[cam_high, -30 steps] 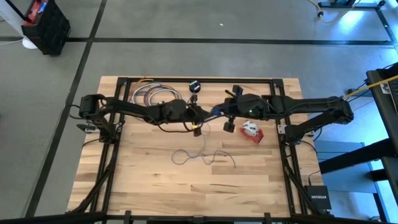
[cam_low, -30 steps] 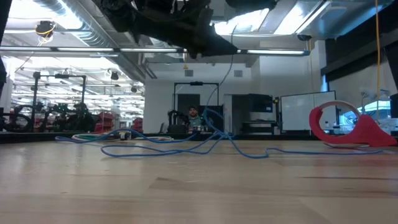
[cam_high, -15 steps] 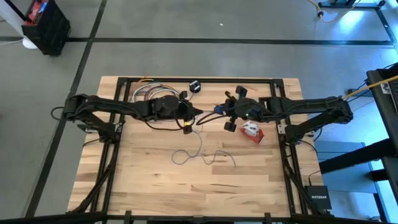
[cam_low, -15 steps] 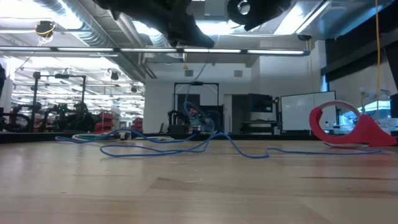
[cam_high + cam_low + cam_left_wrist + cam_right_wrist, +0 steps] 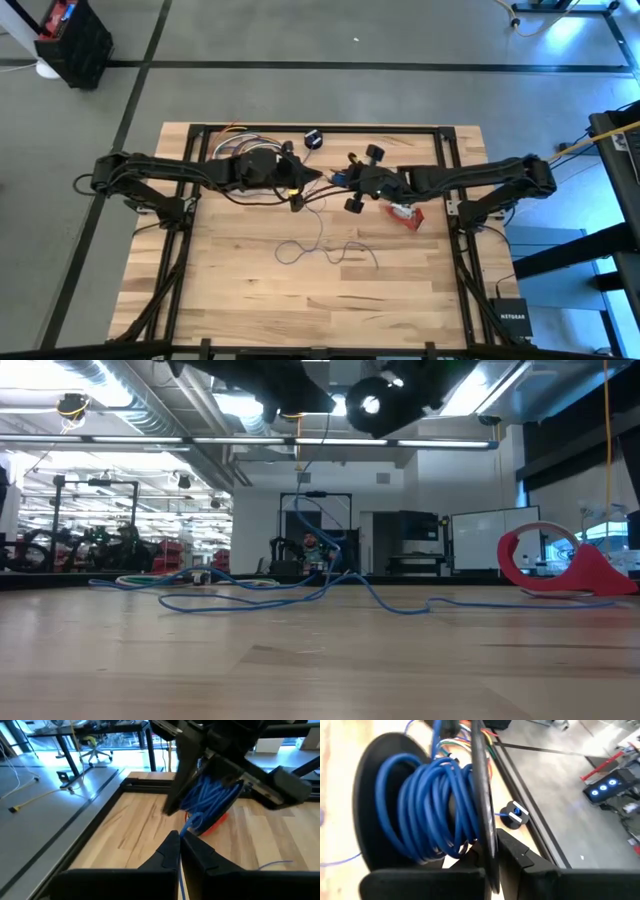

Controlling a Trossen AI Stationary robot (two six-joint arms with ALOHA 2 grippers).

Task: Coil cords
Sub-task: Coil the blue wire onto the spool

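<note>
Left gripper (image 5: 297,190) and right gripper (image 5: 352,183) meet above mid-table from overhead; level view shows loose blue cord (image 5: 300,592) trailing across it. Wrist views: left fingers (image 5: 172,851) pinch the strand, right clamps the half-wound spool (image 5: 427,810). I judge winding underway; next, feed another turn.

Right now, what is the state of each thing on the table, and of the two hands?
Blue cord: partly wound on the spool, the rest loose on the table.
Black spool: lifted, clamped in the right hand.
Left hand: shut on the blue cord.
Right hand: shut on the black spool.
Red tape dispenser: standing on the table, untouched.
Black puck: lying near the far edge.
</note>
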